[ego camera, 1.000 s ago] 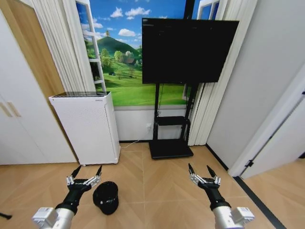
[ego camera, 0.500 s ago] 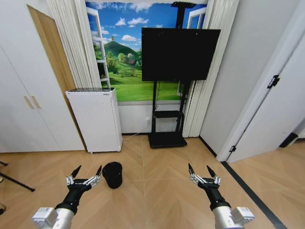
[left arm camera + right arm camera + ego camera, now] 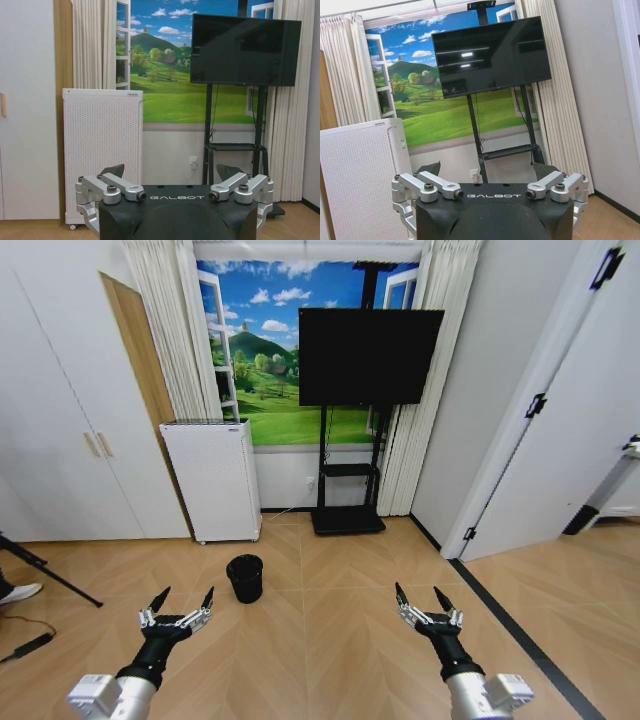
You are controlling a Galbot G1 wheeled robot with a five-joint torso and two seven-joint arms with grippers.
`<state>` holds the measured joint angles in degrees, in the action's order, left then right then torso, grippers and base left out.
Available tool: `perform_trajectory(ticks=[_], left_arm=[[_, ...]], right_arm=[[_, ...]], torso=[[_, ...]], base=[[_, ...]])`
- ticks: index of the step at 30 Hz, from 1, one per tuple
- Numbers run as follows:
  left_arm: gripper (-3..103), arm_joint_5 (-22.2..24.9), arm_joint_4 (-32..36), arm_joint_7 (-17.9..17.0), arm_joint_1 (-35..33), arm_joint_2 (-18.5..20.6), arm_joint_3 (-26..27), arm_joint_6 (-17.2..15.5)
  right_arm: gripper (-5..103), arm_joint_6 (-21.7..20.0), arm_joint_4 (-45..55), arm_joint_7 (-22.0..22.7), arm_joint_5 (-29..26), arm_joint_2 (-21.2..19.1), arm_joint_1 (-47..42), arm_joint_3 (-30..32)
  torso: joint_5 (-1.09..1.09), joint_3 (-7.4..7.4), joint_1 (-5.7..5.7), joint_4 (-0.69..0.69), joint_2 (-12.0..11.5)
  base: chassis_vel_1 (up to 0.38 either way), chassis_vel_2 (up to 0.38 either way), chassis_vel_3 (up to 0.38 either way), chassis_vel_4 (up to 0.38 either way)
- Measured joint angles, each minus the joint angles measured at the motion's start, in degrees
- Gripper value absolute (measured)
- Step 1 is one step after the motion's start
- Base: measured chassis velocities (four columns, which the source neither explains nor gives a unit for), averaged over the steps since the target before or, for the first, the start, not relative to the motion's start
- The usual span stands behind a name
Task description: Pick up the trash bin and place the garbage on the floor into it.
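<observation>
The trash bin (image 3: 245, 578), a small black mesh basket, stands upright on the wood floor in the head view, in front of the white appliance. My left gripper (image 3: 183, 597) hovers open nearer to me, a little left of the bin and well short of it. My right gripper (image 3: 419, 593) is held open at the same height on the right, far from the bin. Each wrist view shows its own gripper, the left gripper (image 3: 172, 172) and the right gripper (image 3: 489, 169), spread open and holding nothing. The garbage is out of view.
A tall white perforated appliance (image 3: 213, 480) stands against the back wall beside a TV on a black stand (image 3: 368, 343). A tripod leg (image 3: 50, 575) and a cable lie at the far left. White cupboards line the left, doors the right. Bare wood floor surrounds the bin.
The whole head view has pulled back and widened, so the camera has moved. The bin now sits farther off and smaller. Both grippers hold the same open pose.
</observation>
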<state>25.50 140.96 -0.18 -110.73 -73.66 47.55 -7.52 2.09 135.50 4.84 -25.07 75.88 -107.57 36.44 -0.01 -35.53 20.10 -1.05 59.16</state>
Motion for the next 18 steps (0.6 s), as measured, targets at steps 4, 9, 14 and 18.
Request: perform_trajectory(ticks=[4,9,14,18], left_arm=[[100,0.0,0.0,0.0,0.0,0.0,0.0,0.0],[100,0.0,0.0,0.0,0.0,0.0,0.0,0.0],[100,0.0,0.0,0.0,0.0,0.0,0.0,0.0],[100,0.0,0.0,0.0,0.0,0.0,0.0,0.0]], right_arm=[[100,0.0,0.0,0.0,0.0,0.0,0.0,0.0],[100,0.0,0.0,0.0,0.0,0.0,0.1,0.0],[100,0.0,0.0,0.0,0.0,0.0,0.1,0.0],[100,0.0,0.0,0.0,0.0,0.0,0.0,0.0]], torso=[[0.03,-0.02,0.02,-0.01,0.0],[0.03,-0.04,0.08,0.0,-0.1],[0.01,-0.04,0.08,0.0,-0.1],[0.01,-0.01,0.04,0.0,0.0]], base=[[0.033,0.013,-0.074,0.02],[-0.06,0.014,0.07,-0.033],[-0.025,0.008,0.029,-0.013],[0.0,0.0,0.0,0.0]])
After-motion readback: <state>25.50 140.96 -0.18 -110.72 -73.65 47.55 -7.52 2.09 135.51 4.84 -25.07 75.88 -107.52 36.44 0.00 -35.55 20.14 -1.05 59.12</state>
